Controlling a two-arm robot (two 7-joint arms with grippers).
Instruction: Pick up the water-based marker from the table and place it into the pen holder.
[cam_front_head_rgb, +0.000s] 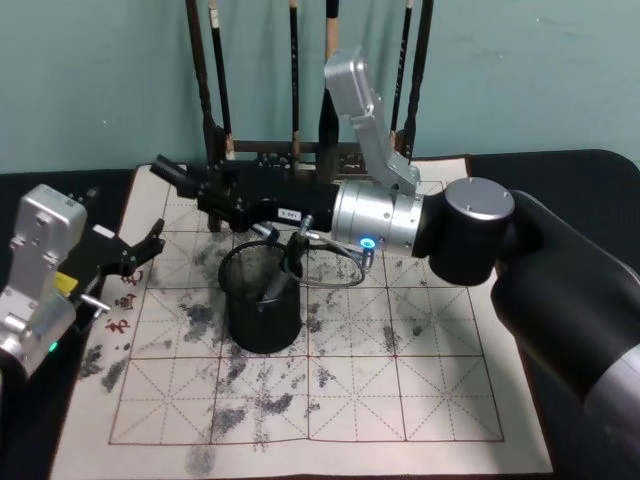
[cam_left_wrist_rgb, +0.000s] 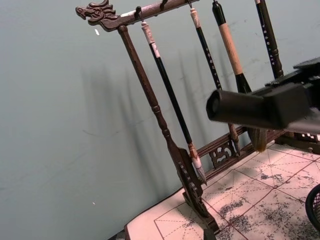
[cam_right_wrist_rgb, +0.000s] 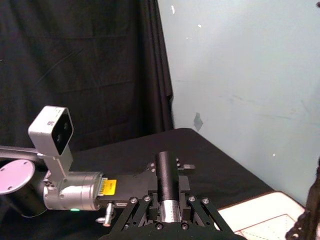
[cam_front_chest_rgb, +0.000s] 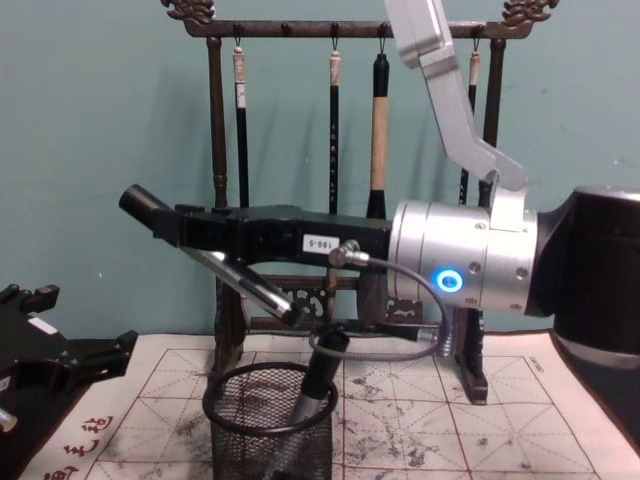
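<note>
From my station, the biggest thing in view is the right arm (cam_front_head_rgb: 470, 230). It reaches in from the pen holder's (cam_front_head_rgb: 262, 325) right side and passes level above the holder's rim. Behind the holder stands the wooden brush rack (cam_front_chest_rgb: 214, 120), with brushes hanging from its top bar. Under the holder is the gridded, ink-stained paper mat (cam_front_head_rgb: 400, 400), and the holder sits upright on its left half.

The left gripper (cam_front_head_rgb: 148, 250) hangs low, well to the left of the holder at the mat's edge. Its fingers are spread apart with nothing between them.

The right gripper (cam_front_chest_rgb: 185, 230) is above the holder and a little to its left, clear of the rim. As far as I can read it, the fingers are closed around the marker (cam_front_chest_rgb: 142, 208). The right wrist view shows a dark barrel with a silvery lower part sitting squarely between the finger links. The marker slants across the gripper's line. Its dark end pokes out past the fingertips, tilted slightly upward, and it is higher than the holder and off to its left.

Inside the holder a dark-capped stick (cam_front_chest_rgb: 325, 365) leans toward the holder's right, with its top just above the rim. It looks like another marker, but I can't be sure.
</note>
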